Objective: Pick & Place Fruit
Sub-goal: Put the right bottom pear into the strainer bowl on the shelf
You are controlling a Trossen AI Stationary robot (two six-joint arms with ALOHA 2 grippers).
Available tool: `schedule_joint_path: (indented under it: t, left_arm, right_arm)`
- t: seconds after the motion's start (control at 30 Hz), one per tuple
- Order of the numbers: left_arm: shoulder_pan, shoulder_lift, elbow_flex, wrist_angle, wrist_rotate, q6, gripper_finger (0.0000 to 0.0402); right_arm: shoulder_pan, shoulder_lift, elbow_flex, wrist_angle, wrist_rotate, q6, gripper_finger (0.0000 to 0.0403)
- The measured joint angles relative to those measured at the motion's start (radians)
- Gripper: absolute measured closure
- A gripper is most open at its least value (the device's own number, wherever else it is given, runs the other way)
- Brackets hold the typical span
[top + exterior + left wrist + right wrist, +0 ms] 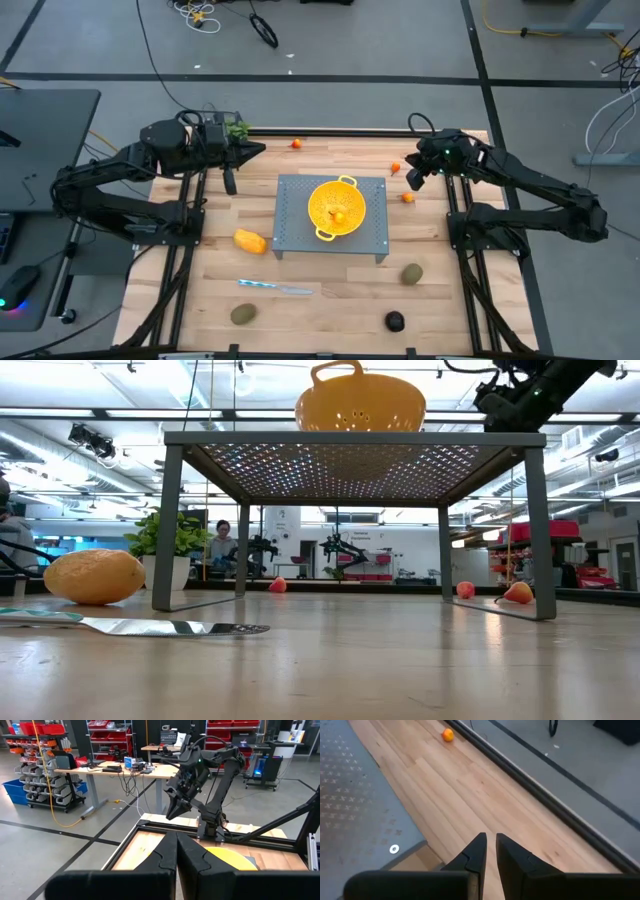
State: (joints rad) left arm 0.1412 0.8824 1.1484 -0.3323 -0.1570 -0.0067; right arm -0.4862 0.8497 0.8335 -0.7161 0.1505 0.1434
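Though small, fruit point(339, 216) in colander point(352, 196)

Yellow colander point(336, 207), grey perforated stand point(372, 232), orange-yellow oblong fruit point(250, 241), pale wood table point(330, 300)

Bright even overhead light, soft shadows, blurred foreground in low view.

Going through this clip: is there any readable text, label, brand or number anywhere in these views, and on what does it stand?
None can be read.
Yellow colander, grey perforated stand, knife: no markings show.
Red storage bins and shelving in the room behind: any labels are too small and blurred to read.
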Motion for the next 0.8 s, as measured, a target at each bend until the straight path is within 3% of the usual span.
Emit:
schedule_joint_path:
  t: [0.47, 0.8]
  left_arm:
    - [0.0, 0.0, 0.0, 0.0, 0.0, 0.003, 0.0397]
    - [0.0, 0.0, 0.0, 0.0, 0.019, 0.003, 0.0397]
  right_arm:
    - [0.003, 0.043, 0.0, -0.232, -0.122, 0.215, 0.0351]
    - [0.004, 0.143, 0.0, -0.3, -0.136, 0.375, 0.0267]
